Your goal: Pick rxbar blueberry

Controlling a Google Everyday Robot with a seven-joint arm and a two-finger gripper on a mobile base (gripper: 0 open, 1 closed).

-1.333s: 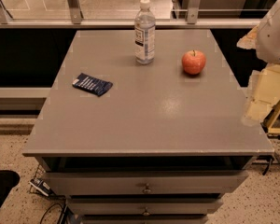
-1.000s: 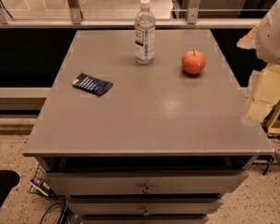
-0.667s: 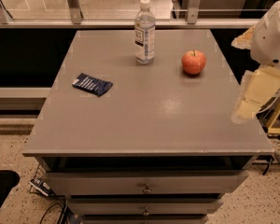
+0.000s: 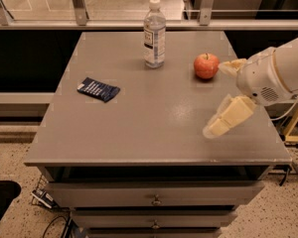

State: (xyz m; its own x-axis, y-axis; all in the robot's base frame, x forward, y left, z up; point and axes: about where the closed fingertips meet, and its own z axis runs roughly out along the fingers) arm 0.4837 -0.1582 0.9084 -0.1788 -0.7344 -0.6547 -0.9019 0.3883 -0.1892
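Observation:
The rxbar blueberry (image 4: pixel 98 89) is a flat navy-blue bar with white lettering. It lies on the left part of the grey table (image 4: pixel 139 133). My gripper (image 4: pixel 215 99) hovers over the right side of the table, far to the right of the bar. Its cream fingers (image 4: pixel 229 117) are spread and hold nothing. The white arm comes in from the right edge.
A clear water bottle (image 4: pixel 154 32) stands upright at the back middle. A red apple (image 4: pixel 206 66) sits at the back right, just left of the gripper's upper finger. The table has drawers (image 4: pixel 154 197) below its front edge. A railing runs behind it.
The arm has swung left from the right edge in over the table's right side. The bar, bottle and apple have not moved.

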